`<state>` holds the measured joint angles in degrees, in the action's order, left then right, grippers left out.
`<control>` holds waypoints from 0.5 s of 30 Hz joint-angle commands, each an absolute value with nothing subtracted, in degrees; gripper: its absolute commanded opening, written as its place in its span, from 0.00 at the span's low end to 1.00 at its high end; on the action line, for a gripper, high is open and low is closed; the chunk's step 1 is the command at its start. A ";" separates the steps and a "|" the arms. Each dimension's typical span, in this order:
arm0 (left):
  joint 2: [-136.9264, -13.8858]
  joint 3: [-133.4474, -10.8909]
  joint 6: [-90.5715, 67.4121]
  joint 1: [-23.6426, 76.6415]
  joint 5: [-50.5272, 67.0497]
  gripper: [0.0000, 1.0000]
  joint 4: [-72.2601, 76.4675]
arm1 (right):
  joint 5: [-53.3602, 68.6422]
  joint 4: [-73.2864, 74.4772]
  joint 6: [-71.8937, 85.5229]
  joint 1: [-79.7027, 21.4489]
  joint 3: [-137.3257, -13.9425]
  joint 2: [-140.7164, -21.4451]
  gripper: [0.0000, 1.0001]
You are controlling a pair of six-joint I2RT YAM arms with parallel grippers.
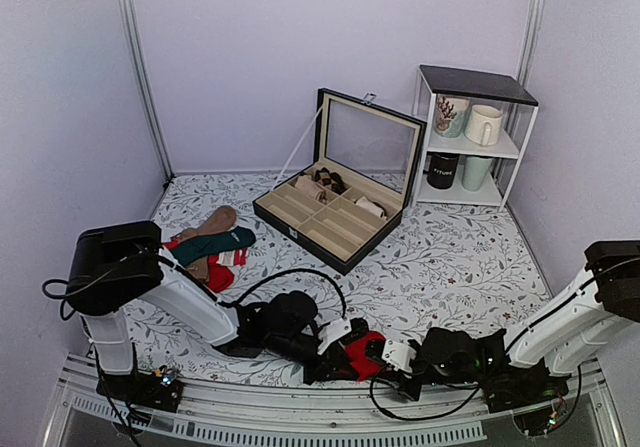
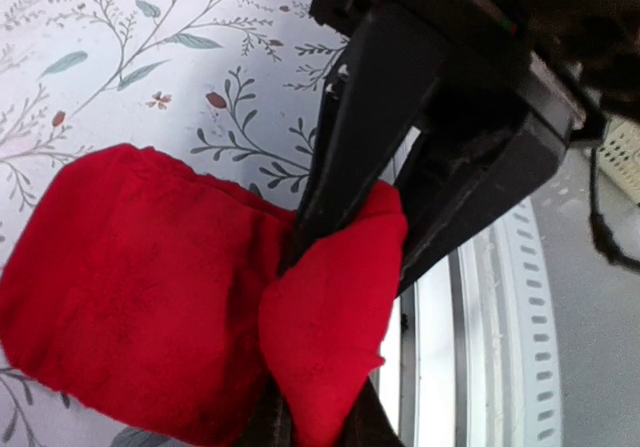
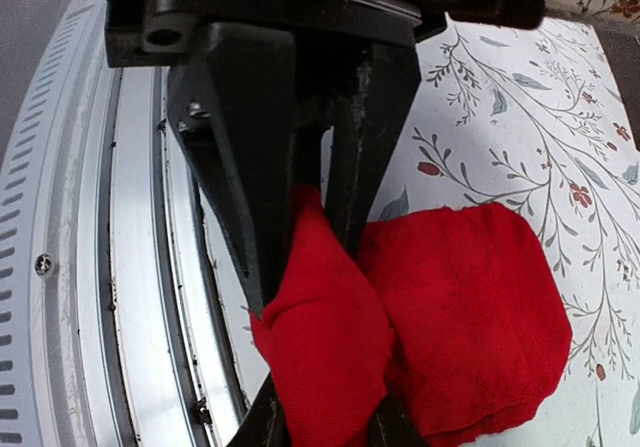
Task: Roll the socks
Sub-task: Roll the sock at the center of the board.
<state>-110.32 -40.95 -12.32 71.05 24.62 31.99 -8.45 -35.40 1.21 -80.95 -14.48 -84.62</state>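
**Both claws pinching the red socks, near side of the black box**

Grey metal rail [image 1: 300, 417] runs along the table edge on the near side of the black box [image 1: 335, 212], well apart from it. Between box and rail, just short of the rail, the socks [image 1: 365, 352] lie bunched in a bright red fuzzy lump on the floral table cover [image 1: 450, 257].

Reaching in from the box's left side, the left gripper [image 1: 338, 359] is seen in its wrist view [image 2: 345, 267] with fingers [image 2: 330, 167] pressed together on a raised fold of the socks [image 2: 150, 297]. The rest of the cloth lies flat on the cover.

From the box's right side, the right gripper [image 1: 388, 362] does likewise [image 3: 305, 267]. Its fingers [image 3: 240, 187] are nipped on a red fold, with the bulk of the socks [image 3: 460, 307] beside them.

Box lid stands open and upright. Left of the box is a loose pile of other socks [image 1: 212, 247], brown, dark green and red-white striped. Right of the box is a white shelf rack [image 1: 470, 132] holding mugs
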 commanded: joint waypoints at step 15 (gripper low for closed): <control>-90.32 -29.40 12.98 77.96 1.40 0.63 36.61 | 11.89 -29.74 28.23 -74.27 -14.08 -91.68 0.18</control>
